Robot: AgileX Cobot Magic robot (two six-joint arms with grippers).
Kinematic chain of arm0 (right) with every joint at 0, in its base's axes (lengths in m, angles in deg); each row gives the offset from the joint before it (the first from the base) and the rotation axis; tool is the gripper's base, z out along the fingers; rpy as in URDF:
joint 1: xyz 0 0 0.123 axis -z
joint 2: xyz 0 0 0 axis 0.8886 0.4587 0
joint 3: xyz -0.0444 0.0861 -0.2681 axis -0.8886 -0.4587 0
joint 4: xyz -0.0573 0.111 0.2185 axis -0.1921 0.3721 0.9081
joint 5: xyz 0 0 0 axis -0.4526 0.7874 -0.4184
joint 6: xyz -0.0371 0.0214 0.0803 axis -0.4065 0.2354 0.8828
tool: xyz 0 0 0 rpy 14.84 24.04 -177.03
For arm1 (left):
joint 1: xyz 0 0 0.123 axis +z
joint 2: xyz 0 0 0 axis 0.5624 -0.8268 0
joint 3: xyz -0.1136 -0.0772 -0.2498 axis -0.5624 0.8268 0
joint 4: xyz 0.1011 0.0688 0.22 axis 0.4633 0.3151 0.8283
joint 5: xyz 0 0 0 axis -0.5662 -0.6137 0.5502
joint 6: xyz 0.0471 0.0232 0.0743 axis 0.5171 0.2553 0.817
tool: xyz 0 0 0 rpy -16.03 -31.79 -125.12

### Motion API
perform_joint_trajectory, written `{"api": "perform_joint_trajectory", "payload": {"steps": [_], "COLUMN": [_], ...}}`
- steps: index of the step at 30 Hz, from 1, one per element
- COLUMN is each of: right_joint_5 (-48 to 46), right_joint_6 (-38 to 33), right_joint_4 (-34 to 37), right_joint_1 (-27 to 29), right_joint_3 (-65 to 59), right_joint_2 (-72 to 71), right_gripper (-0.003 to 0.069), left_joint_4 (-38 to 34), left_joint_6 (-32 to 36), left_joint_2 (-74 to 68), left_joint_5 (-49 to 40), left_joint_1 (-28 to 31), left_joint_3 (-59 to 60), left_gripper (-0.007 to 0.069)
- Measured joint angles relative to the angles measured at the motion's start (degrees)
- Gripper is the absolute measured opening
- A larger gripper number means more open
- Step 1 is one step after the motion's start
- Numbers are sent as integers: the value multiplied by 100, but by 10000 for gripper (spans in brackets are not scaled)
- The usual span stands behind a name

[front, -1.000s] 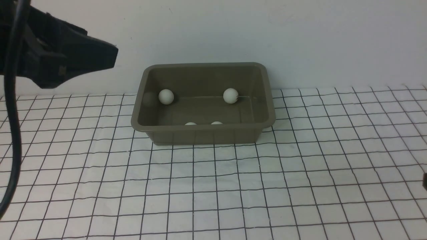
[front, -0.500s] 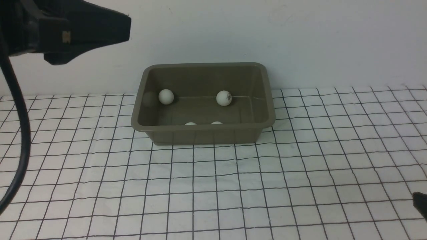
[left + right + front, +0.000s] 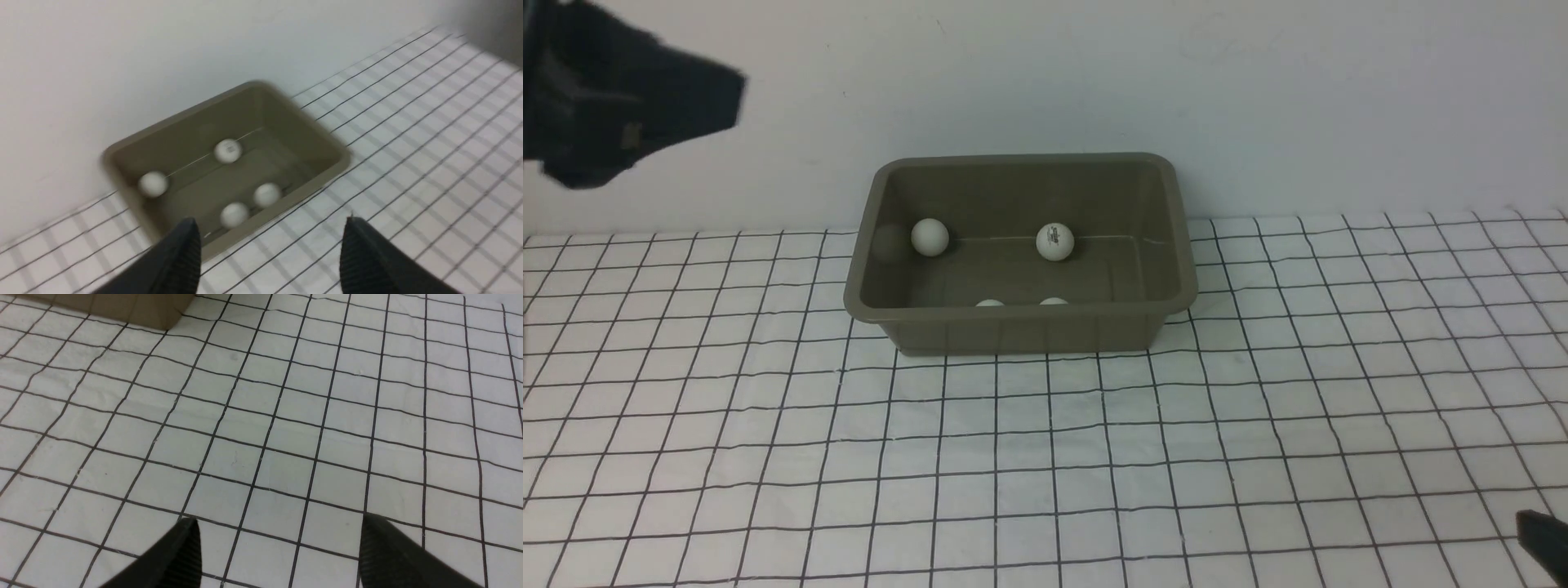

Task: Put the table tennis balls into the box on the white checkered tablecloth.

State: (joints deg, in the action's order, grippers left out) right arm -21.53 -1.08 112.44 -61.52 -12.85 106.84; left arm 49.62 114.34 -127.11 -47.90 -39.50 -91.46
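Observation:
The olive-brown box (image 3: 1021, 335) stands on the white checkered tablecloth (image 3: 1045, 457) by the back wall. All the table tennis balls lie inside it: one at the far left (image 3: 929, 236), one with a dark logo near the far middle (image 3: 1054, 242), and two by the near wall (image 3: 990, 303) (image 3: 1054, 301), mostly hidden by the rim. The left wrist view shows the box (image 3: 318, 134) and the balls (image 3: 227, 150) (image 3: 153, 183) (image 3: 267, 194) (image 3: 233, 214). My left gripper (image 3: 271, 222) is open and empty, raised at the upper left (image 3: 629, 122). My right gripper (image 3: 280, 522) is open and empty, low over the cloth.
A plain white wall rises behind the box. A tip of my right gripper shows at the front view's lower right corner (image 3: 1543, 535). A corner of the box (image 3: 122, 308) shows in the right wrist view.
My left gripper has drawn back to the left, away from the box. The logo ball has rolled left along the far wall. The right gripper tip has crept a little further into view.

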Motion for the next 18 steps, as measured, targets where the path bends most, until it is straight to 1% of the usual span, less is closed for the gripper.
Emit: {"api": "perform_joint_trajectory", "payload": {"steps": [2,3,5,7,9,11,15,18], "right_joint_5": [1,1,-1,-26,-74,-145,-300,-388], "right_joint_6": [0,0,0,0,0,0,0,0], "right_joint_4": [-6,-6,-6,-6,-6,-6,-6,-6], "right_joint_1": [0,0,0,0,0,0,0,0], "right_joint_3": [0,0,0,0,0,0,0,0], "right_joint_2": [0,0,0,0,0,0,0,0], "right_gripper": [472,472,472,472,472,472,472,472], "left_joint_4": [894,1499,1981,2439,2538,2600,2736,3109], "left_joint_6": [-745,-1336,-1885,-2551,-2824,-2961,-2832,-2801], "left_joint_2": [368,744,1165,1863,2298,2968,3914,4507], "left_joint_5": [-91,-106,-60,172,396,809,1633,2307], "left_joint_1": [0,0,0,0,0,0,0,0], "left_joint_3": [93,226,423,916,1347,2305,4210,5439], "left_gripper": [415,415,415,415,415,415,415,415]}}
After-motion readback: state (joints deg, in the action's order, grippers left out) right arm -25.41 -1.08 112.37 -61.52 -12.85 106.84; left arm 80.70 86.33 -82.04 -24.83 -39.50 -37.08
